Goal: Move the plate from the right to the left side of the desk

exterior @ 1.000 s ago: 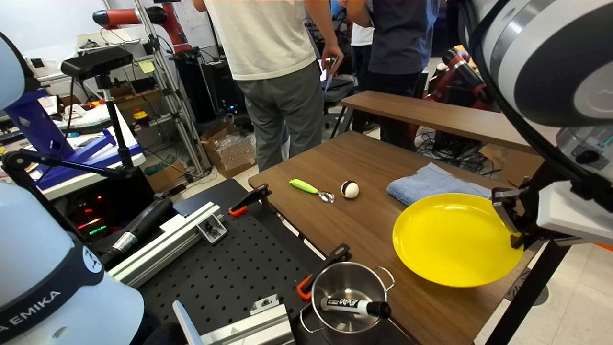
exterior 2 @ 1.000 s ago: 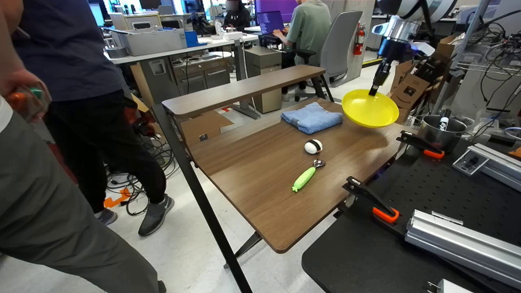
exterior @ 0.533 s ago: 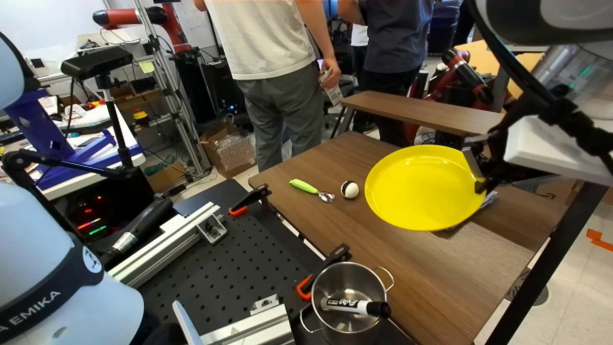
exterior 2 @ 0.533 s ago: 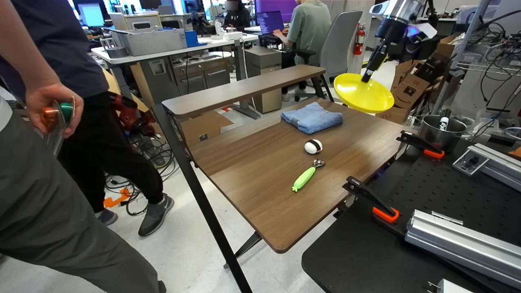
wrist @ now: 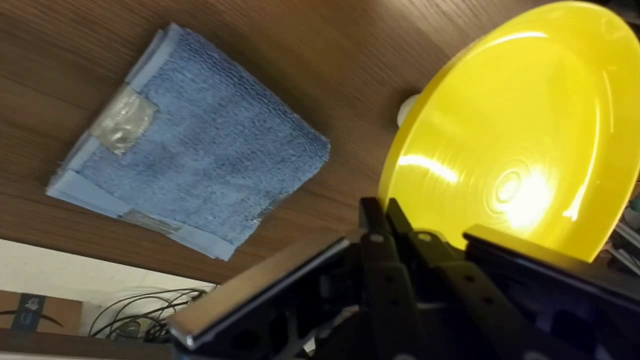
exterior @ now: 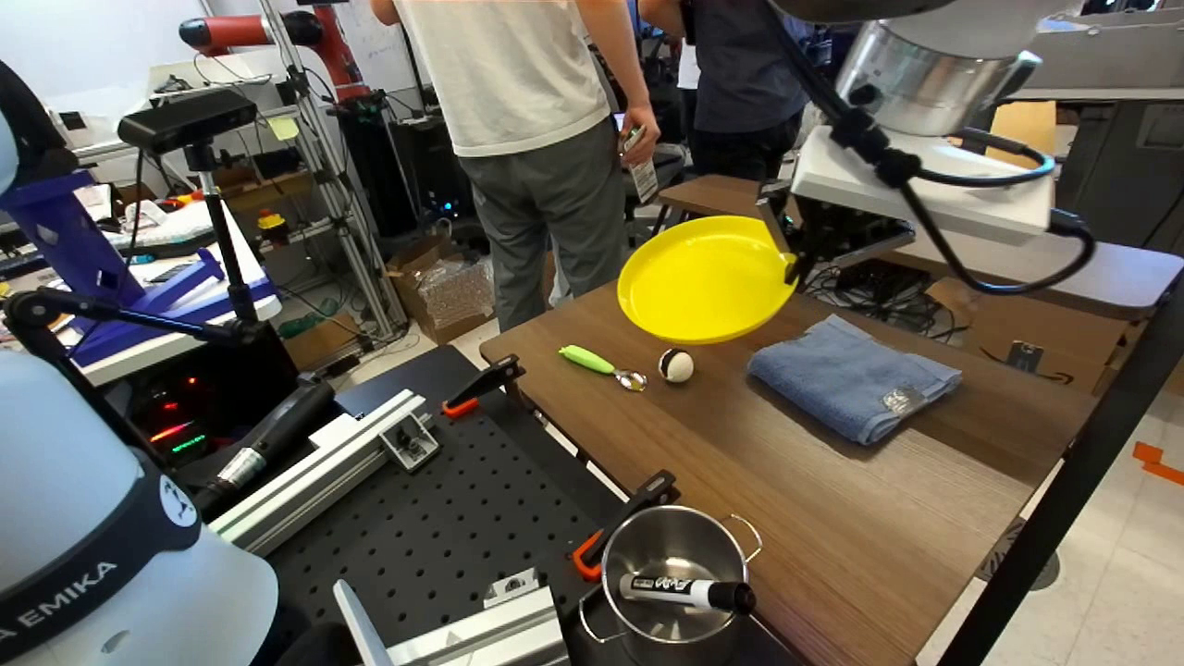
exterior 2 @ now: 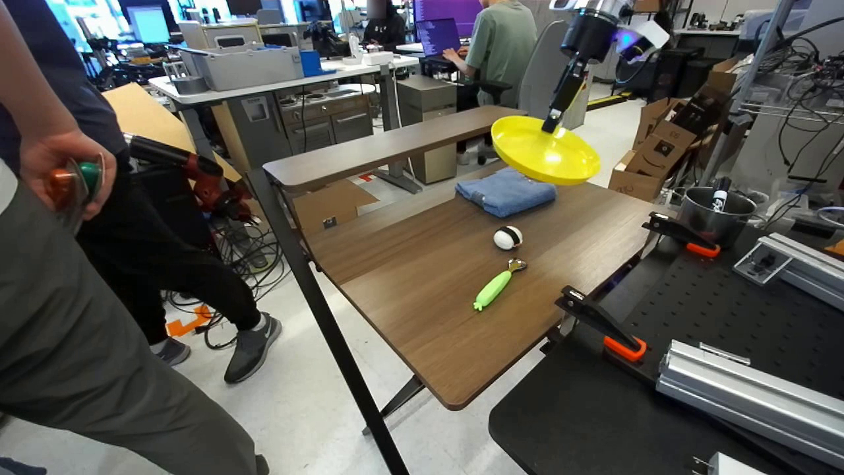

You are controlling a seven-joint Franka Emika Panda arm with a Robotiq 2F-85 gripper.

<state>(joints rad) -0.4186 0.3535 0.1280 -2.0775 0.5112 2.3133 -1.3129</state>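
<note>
Plate (wrist: 515,125) juts, tilted, from the end effector (wrist: 383,207), which clamps its rim.

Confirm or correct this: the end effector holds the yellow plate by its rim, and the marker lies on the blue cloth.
One error: the marker is in the metal pot, not on the blue cloth, as both exterior views show. The end effector does hold the yellow plate by its rim.

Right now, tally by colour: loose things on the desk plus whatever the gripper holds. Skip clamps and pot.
Yellow: 1, plate, held at its rim by the gripper
Blue: 1, folded cloth
Green: 1, metal-headed utensil, green by its handle
White with black band: 1, round item
Total: 4
</note>
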